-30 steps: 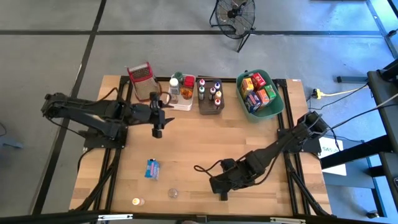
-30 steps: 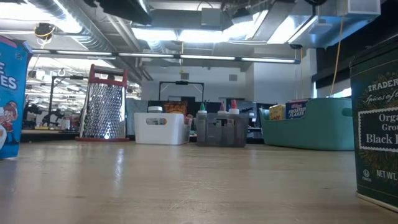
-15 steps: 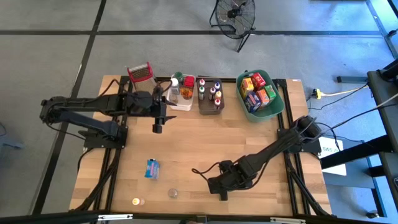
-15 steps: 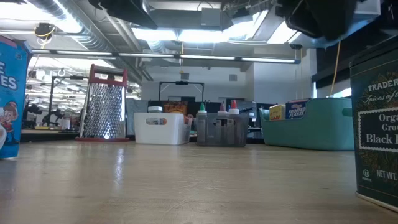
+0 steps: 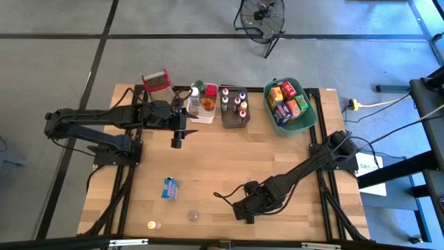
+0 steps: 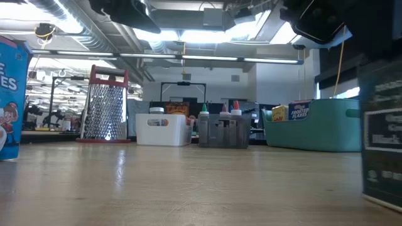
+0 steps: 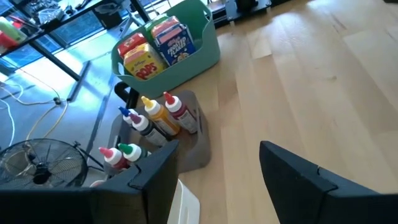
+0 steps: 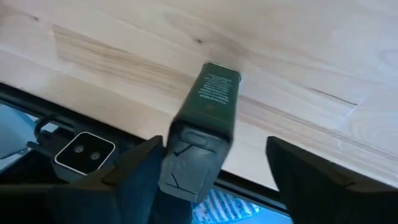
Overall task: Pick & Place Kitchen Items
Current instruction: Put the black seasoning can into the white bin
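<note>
Right fingers: your right gripper [image 8: 211, 168] sits low at the near table edge, fingers [image 8: 140, 177] spread wide either side of the dark green rectangular tin [image 8: 205, 127]. Tin between them, gap showing only on the right side, no squeeze visible; can't tell if a pad touches.
Left fingers: your left gripper [image 7: 214, 165] hangs w/ fingers [image 7: 298, 174] apart, nothing between them, just bare light wooden table [image 7: 323, 81].
Left arm pos: stretched toward the far side, gripper [image 5: 176, 141] just in front of the white plastic bin [image 5: 202, 114].
Tin: upright, near-right part of table [image 5: 243, 156], label side facing the low cam [image 6: 382, 150].
Other items: small blue box [image 5: 169, 187] standing near-left; two small round jars [image 5: 193, 216] by the near edge.
Far row: grey bin w/ squeeze bottles [image 7: 155, 118], teal green tub of small cereal boxes [image 7: 208, 53], red-handled metal grater [image 6: 106, 107].
</note>
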Available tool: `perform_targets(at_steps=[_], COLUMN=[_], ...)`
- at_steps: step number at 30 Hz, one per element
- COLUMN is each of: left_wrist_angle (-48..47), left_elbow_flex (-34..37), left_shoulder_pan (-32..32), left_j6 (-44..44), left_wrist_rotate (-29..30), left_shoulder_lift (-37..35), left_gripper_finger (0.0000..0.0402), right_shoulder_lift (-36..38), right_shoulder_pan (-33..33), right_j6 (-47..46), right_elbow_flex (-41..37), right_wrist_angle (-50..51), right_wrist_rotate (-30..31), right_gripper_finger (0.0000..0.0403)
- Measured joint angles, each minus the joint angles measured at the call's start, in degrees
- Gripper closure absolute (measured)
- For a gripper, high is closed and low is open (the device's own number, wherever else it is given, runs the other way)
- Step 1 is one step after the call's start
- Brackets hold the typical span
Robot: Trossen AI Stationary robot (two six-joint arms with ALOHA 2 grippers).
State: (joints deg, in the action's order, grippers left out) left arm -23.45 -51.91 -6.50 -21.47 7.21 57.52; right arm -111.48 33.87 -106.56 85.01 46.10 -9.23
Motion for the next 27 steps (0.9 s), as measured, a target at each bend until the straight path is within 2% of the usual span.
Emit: perform_targets(at_steps=[6, 14, 18, 27], left_wrist_angle=[1.07, 1.06, 1.06, 1.06], left_elbow_flex=[0.89, 0.89, 0.89, 0.89], left_shoulder_pan=[0.00, 0.00, 0.00, 0.00], left_j6=[-0.77, -0.77, -0.77, -0.55], left_wrist_rotate=[0.10, 0.12, 0.14, -0.99], left_shoulder_lift=[0.02, 0.02, 0.02, 0.02], left_gripper_finger=[0.0187, 0.0187, 0.0187, 0.0187], right_shoulder_lift=[0.00, -0.55, -0.55, -0.57], right_shoulder_pan=[0.00, 0.02, 0.02, -0.11], right_j6=[-0.61, -0.39, 0.78, 4.05], right_elbow_flex=[0.00, 0.00, 0.00, 0.00], right_wrist_angle=[1.57, 1.23, 0.91, 0.83], right_wrist_rotate=[-1.69, -3.02, -3.17, -3.02], right_gripper_finger=[0.0186, 0.0243, 0.0257, 0.0259])
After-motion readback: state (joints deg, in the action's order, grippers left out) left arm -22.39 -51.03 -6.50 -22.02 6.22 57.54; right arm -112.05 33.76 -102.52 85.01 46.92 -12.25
